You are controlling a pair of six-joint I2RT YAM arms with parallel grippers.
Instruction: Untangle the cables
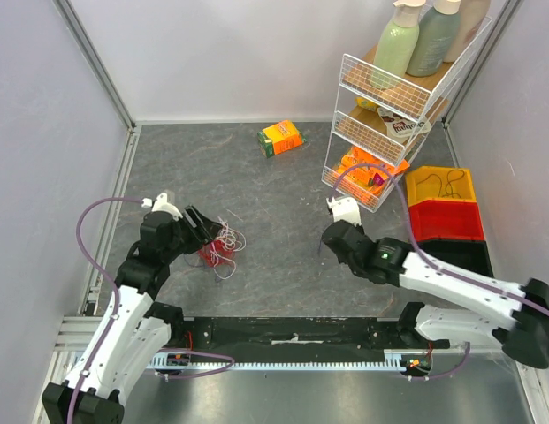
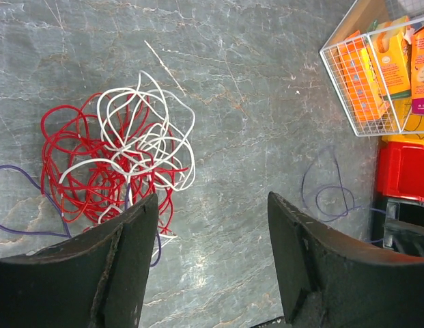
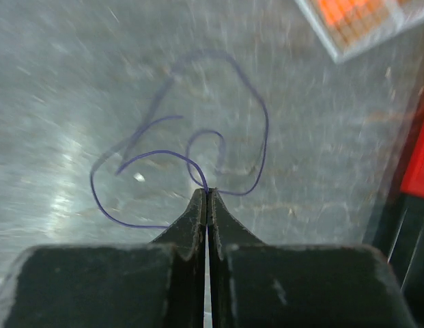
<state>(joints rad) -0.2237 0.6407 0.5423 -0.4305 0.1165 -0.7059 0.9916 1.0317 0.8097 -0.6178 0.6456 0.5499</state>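
Risk at this stage lies chiefly in the pinch. The right hand [image 3: 206, 198], fingers pressed together on one strand of the purple cable [image 3: 157, 152], grips so fine a wire that a sharp pull would likely let it slip free. The cable's loops hang loose above the grey surface [image 1: 283, 194], toward 3 o'clock from the red and white tangle [image 2: 123, 164], which sits near 8 o'clock on the surface. A further purple strand [image 2: 13, 169] runs in under that tangle at its 9 o'clock edge. Whether it belongs to the pinched cable cannot be told; if it does, hauling would probably drag the tangle or tighten it, since the left hand [image 2: 212, 201] hangs spread at the tangle's near edge, pinning nothing. Obstacles: a wire rack [image 1: 385, 88] at 2 o'clock and stacked bins [image 1: 446, 221] at 3 o'clock stand near the right arm's outward sweep. An orange box [image 1: 281, 139] at 12 o'clock lies well apart.
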